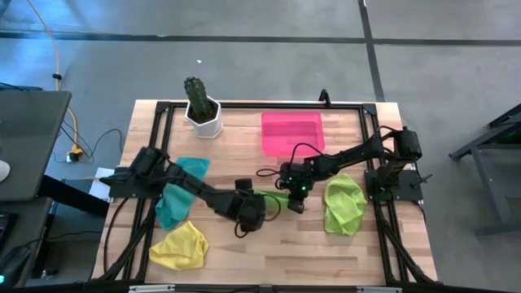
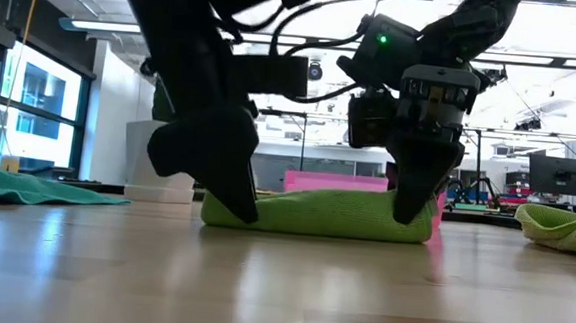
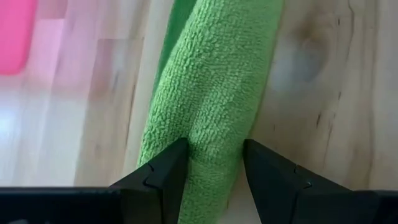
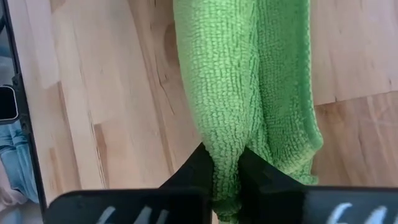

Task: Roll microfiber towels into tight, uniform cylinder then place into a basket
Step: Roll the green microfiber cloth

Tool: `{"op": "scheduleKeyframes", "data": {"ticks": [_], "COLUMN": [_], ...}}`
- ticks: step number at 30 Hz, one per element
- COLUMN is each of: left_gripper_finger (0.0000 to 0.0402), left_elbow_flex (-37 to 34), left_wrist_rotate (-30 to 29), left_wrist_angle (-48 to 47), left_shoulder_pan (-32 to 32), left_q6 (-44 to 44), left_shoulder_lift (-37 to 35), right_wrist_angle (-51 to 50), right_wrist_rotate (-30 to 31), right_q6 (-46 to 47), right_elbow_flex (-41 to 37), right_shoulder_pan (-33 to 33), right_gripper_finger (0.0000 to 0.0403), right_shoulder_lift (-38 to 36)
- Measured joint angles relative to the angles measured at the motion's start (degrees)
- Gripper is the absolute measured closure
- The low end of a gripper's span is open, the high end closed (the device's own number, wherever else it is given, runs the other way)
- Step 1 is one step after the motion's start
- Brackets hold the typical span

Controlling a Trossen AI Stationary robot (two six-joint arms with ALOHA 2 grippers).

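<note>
Both grippers were on the same rolled lime green towel (image 2: pixel 320 213), mid-table, just in front of the pink basket (image 1: pixel 291 130) (not in it).

Left gripper (image 3: pixel 214 177): fingers straddled 1 end of the roll and pressed into its sides, so it was gripping the towel at a fairly wide spread. In the low view that gripper (image 2: pixel 228 193) came down on the roll's left end, tips at table level.

Right gripper (image 4: pixel 225 163): jaws nearly closed, pinching a thin fold of the same towel at the other end. In the low view it (image 2: pixel 416 201) stood on the roll's right end. High view put it (image 1: pixel 295 199) just beside the left gripper (image 1: pixel 252 213), with only a short strip of green visible between them.

The roll lay flat on the wooden table (image 1: pixel 269 244), long axis running left-right across the low view. It looked loosely cylindrical, with 1 hemmed edge hanging free near the right gripper's pinch.

Other towels, all unrolled on the table:
- 2nd lime green towel (image 1: pixel 344 205), crumpled, to the right of the grippers
- teal towel (image 1: pixel 175 195), partly under the left arm
- yellow towel (image 1: pixel 181 246), near the front left

Basket showed no towels inside. White hexagonal pot with a cactus (image 1: pixel 202 110) sat at the back, left of the basket.
</note>
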Motion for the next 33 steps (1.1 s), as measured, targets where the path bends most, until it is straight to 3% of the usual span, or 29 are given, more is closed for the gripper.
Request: {"op": "scheduleKeyframes", "data": {"ticks": [5,11,18,23,33], "left_gripper_finger": [0.0252,0.0252,0.0252,0.0252,0.0252], "left_elbow_flex": [-1.9,-2.1,-2.0,-2.0,-2.1], "left_wrist_rotate": [8.5,13.8,23.4,26.0,25.5], "left_wrist_angle": [3.5,4.2,6.0,8.3,8.8], "left_shoulder_pan": [2.4,2.5,1.3,0.3,-1.1], "left_q6": [-0.5,-4.5,-15.7,-20.3,-27.9], "left_shoulder_lift": [-0.4,-0.4,-0.4,-0.3,-0.3], "right_wrist_angle": [-0.1,-1.4,-1.9,-0.9,0.3], "right_wrist_rotate": [1.5,2.5,3.4,5.1,29.4], "right_q6": [-3.1,-9.3,-21.4,-34.7,-49.6], "right_elbow_flex": [0.0,0.0,0.1,0.1,0.2], "right_shoulder_pan": [0.2,0.2,1.0,3.2,9.4], "right_gripper_finger": [0.0382,0.0345,0.0303,0.0278,0.0263], "right_shoulder_lift": [0.0,-0.1,-0.1,-0.1,-0.2]}}
